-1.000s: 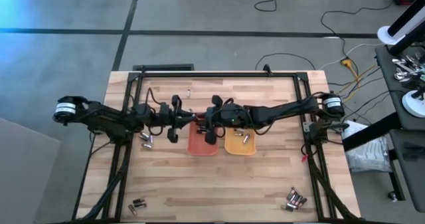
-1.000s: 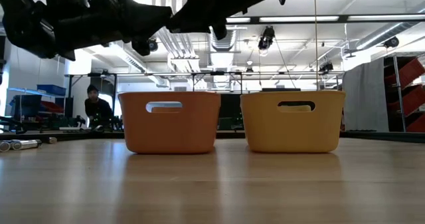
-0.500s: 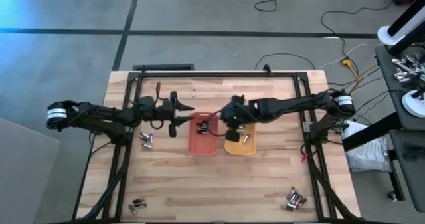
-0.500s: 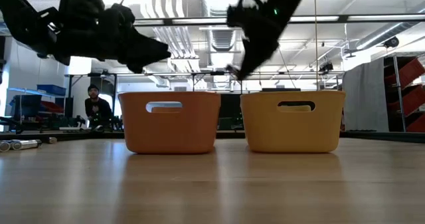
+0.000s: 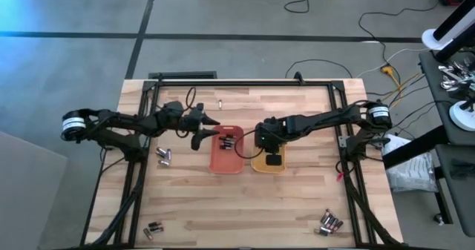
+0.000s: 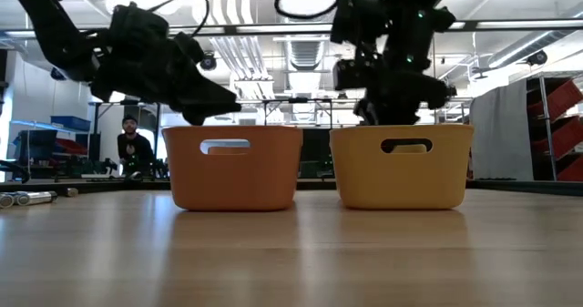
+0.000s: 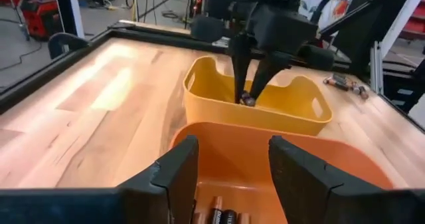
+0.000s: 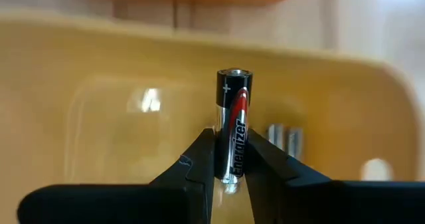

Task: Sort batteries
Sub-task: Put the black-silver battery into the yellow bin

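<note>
Right gripper (image 8: 230,159) poised over the yellow tray (image 5: 258,165) at frame centre in the high view, jaws clamped on one roughly level battery (image 8: 233,121), black and silver with a red stripe, plus end away from the fingers. Already lying in that tray: a couple of silvery cells (image 8: 283,139). Best to lower well inside the walls, part the jaws only when low, then lift straight out, lest the cell bounce or roll over the rim. Left gripper (image 7: 229,163) hovering at the orange tray (image 5: 216,158) just left of centre, jaws spread and empty, dark copper-banded cells (image 7: 220,217) below. More loose batteries (image 5: 163,156) on the bench (image 5: 297,205) at left, plus clusters at the lower corners.
</note>
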`<state>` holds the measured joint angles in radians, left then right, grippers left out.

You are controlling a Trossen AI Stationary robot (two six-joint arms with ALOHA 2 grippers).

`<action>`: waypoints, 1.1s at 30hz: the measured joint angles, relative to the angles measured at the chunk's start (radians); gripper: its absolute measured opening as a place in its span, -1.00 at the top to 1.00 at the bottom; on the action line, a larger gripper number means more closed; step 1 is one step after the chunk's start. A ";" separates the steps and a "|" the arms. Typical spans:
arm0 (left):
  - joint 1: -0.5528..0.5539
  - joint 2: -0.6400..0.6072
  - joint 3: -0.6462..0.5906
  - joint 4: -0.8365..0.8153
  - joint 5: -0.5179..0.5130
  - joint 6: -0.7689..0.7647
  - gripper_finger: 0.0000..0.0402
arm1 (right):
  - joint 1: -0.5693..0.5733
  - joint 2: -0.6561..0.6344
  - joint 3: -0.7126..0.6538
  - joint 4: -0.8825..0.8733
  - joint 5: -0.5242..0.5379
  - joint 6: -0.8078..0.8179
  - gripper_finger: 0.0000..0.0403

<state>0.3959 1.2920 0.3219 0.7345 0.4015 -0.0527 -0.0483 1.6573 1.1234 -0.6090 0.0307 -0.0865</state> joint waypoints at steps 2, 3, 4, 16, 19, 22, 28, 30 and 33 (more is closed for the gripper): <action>0.004 0.019 0.008 0.006 0.000 0.012 0.19 | -0.004 0.000 -0.021 -0.001 -0.014 -0.005 0.68; 0.006 0.031 0.012 0.007 -0.005 0.018 0.19 | -0.006 0.000 -0.031 0.002 -0.010 -0.003 0.68; 0.009 0.045 0.021 0.007 -0.026 0.021 0.19 | -0.007 0.000 -0.039 0.005 -0.006 0.001 0.68; 0.094 0.215 0.271 -0.181 -0.102 -0.150 0.09 | -0.035 0.000 -0.113 0.053 -0.009 0.044 0.47; 0.118 0.291 0.406 -0.391 -0.263 -0.179 0.01 | -0.045 -0.002 -0.113 0.047 -0.007 0.049 0.27; 0.156 0.373 0.551 -0.675 -0.409 -0.228 -0.05 | -0.051 -0.019 -0.093 0.008 -0.005 0.033 0.09; 0.201 0.526 0.746 -0.837 -0.448 -0.317 -0.06 | -0.058 -0.094 -0.073 -0.008 0.005 -0.006 -0.11; 0.204 0.574 0.791 -0.859 -0.466 -0.341 -0.06 | -0.057 -0.123 -0.079 -0.009 0.049 -0.008 -0.12; 0.211 0.625 0.850 -0.935 -0.506 -0.378 -0.05 | -0.057 -0.185 -0.112 -0.008 0.074 -0.020 -0.13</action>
<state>0.6073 1.9171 1.1716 -0.2007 -0.1041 -0.4306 -0.1055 1.4721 1.0110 -0.6170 0.1051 -0.1066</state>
